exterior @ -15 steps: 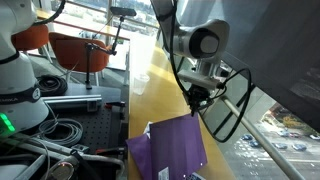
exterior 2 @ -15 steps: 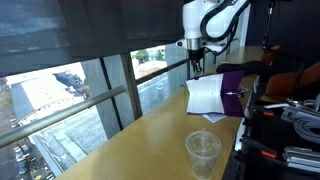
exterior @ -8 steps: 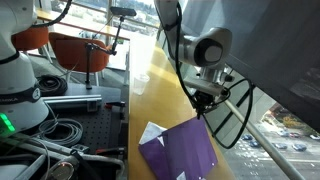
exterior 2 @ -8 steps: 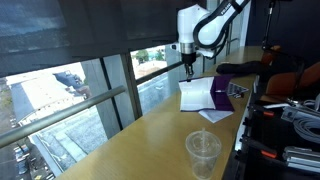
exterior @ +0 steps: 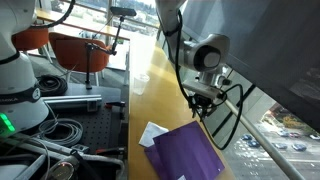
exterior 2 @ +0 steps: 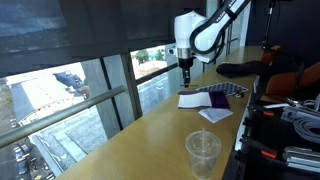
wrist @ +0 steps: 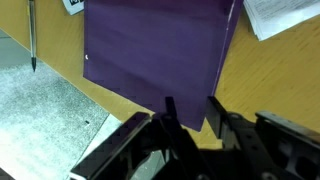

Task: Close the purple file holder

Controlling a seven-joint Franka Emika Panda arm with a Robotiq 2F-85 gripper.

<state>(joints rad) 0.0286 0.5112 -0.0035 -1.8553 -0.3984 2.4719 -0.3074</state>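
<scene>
The purple file holder lies on the yellow-tan table, its purple cover still partly raised. It fills the upper middle of the wrist view and shows in an exterior view. White paper sticks out past one edge of it; it also shows in an exterior view and in the wrist view. My gripper hangs above the holder's edge with its jaws apart and nothing between them. It hovers clear of the cover in both exterior views.
A clear plastic cup stands on the table near the camera, and a small white sheet lies between it and the holder. A pen lies beside the holder near the table edge. Windows run along one table side, equipment and cables along the other.
The purple cover stood raised a second ago, came partway down, and is still partly raised. The gripper has moved a little along the table and stays above the holder.
</scene>
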